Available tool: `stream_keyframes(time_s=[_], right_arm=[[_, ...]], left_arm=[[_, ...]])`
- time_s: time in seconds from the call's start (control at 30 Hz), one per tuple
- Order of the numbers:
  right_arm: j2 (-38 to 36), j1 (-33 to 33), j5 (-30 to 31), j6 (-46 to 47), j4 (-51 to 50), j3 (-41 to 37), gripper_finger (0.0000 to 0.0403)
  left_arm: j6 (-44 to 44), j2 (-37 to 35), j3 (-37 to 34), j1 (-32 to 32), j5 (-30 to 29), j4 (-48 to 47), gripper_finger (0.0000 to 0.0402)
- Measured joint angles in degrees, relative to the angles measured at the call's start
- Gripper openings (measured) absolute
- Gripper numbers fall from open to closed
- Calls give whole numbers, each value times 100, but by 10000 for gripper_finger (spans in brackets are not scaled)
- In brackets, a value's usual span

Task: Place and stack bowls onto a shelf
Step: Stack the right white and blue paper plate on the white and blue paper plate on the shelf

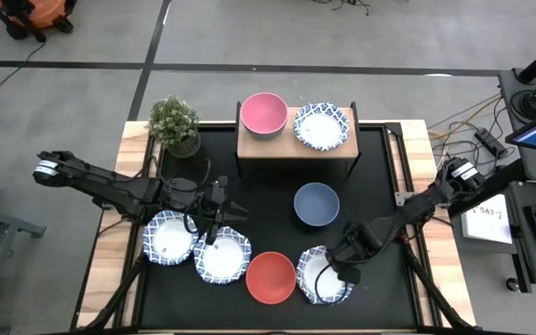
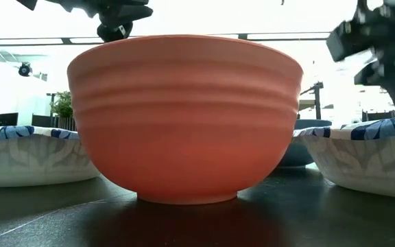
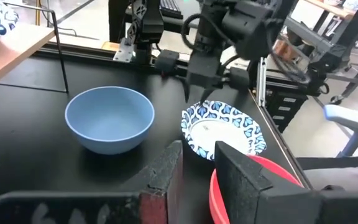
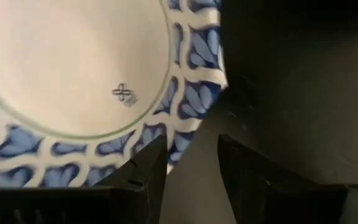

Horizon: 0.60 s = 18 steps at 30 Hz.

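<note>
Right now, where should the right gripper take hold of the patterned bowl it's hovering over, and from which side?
Probably by the rim. The right gripper hangs open over the patterned bowl, its fingers just short of the blue-patterned edge. The bowl sits upright and shallow with a thin flared rim, so coming straight down with one finger inside and one outside looks best, on the side away from the red bowl.

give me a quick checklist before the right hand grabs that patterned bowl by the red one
1. Right hand over the patterned bowl: ok, the rim sits just ahead of its fingers in the right wrist view.
2. Fingers apart enough to straddle the rim: ok, a gap shows between them.
3. Rim between the fingers: not ok, not yet inside.
4. Room on the shelf: cannot tell, the pink bowl and another patterned bowl cover most of its top.
5. Red bowl clear of the grasp: not ok, it sits right beside.
6. Left hand out of the way: ok, over the left-side bowls.
</note>
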Motion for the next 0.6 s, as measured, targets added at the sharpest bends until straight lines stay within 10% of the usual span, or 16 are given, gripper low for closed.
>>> stream_keyframes(time_s=[0.33, 0.6], right_arm=[[-26, 7, 60, 181, 905, -616, 120], [-142, 4, -82, 115, 814, -532, 17]], left_arm=[[35, 13, 0, 0, -153, 114, 78], [33, 13, 0, 0, -162, 284, 78]])
